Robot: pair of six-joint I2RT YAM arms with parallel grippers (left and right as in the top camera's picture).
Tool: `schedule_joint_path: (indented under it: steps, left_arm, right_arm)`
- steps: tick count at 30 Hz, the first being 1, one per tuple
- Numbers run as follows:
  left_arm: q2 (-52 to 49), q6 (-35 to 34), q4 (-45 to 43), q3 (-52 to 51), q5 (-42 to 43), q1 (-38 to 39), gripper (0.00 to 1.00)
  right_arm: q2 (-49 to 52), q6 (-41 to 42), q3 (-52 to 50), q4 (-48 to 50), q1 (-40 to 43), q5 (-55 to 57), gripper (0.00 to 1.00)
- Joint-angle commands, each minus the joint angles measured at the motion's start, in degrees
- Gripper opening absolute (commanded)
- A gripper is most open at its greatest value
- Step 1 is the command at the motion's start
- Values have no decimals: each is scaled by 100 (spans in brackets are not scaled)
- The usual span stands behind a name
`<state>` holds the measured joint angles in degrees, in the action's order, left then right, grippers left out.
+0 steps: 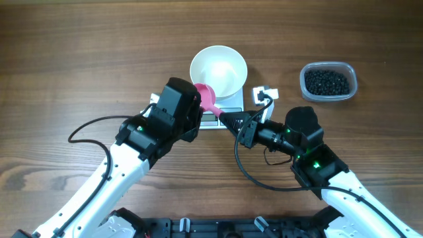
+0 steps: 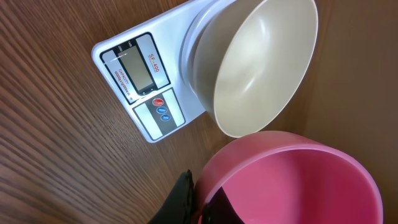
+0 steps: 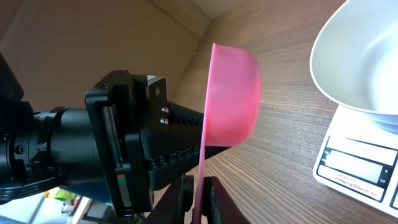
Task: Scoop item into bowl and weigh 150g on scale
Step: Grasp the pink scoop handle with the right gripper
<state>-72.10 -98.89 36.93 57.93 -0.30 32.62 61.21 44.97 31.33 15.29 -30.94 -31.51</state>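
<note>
Right jaws (image 3: 198, 198): thin pink handle (image 1: 213, 104) of the scoop (image 3: 233, 93) runs edge-on between the two fingers, which sit close on both sides, so they're pinching it.
Left jaws (image 2: 199, 200): pressed together on the scoop wall. One black finger (image 2: 180, 199) is outside the rim and a dark shape sits just inside it.
So both arms have the scoop, over the desk (image 1: 79, 53) at the near edge of the scale (image 2: 149, 81).
In the right wrist view the scoop cup is turned on its side, open face toward the left arm's black body.
Scoop contents: the left wrist view looks straight into the cup and shows bare pink, no beads.

Scale: flat on the desk, display end toward the arms. I can't read any digits on the grey display (image 2: 137, 68). A red and two blue buttons (image 2: 161, 111) sit just beside it.
Bowl (image 2: 261, 68): white, upright, on the scale's far end and overhanging the platform edge. Inside is clean white, nothing in it.
From overhead the scoop cup sits just at the bowl's near rim. Can't tell if they touch.

Small white part (image 1: 264, 94) with a black cable is just right of the scale.

Tub (image 1: 304, 82): clear plastic, farther right, well apart from the bowl and scale. It holds the black beads (image 1: 327, 82), which cover its bottom. All visible beads are in there.
</note>
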Motion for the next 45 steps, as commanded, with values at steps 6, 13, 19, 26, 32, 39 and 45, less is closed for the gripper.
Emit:
schedule_joint_path:
  steps: [6, 13, 19, 26, 32, 39, 45]
  left_arm:
    - [39, 251, 42, 22, 28, 28, 4]
    - [39, 249, 42, 22, 26, 26, 4]
    - [39, 251, 42, 22, 26, 28, 4]
    - [42, 249, 42, 22, 26, 26, 38]
    - [55, 251, 39, 22, 26, 26, 64]
    - [417, 1058, -48, 22, 22, -190, 72]
    - [1134, 2225, 0, 22, 26, -629, 79]
  right_arm:
    - [9, 24, 90, 68, -35, -179, 13]
    - [9, 92, 90, 57, -35, -179, 4]
    - [9, 660, 90, 52, -35, -186, 4]
    - [9, 647, 90, 33, -35, -199, 4]
    - [9, 404, 90, -74, -33, 31, 4]
    - [-17, 0, 92, -450, 0, 341, 4]
    - [-485, -188, 101, -1014, 190, 627, 5]
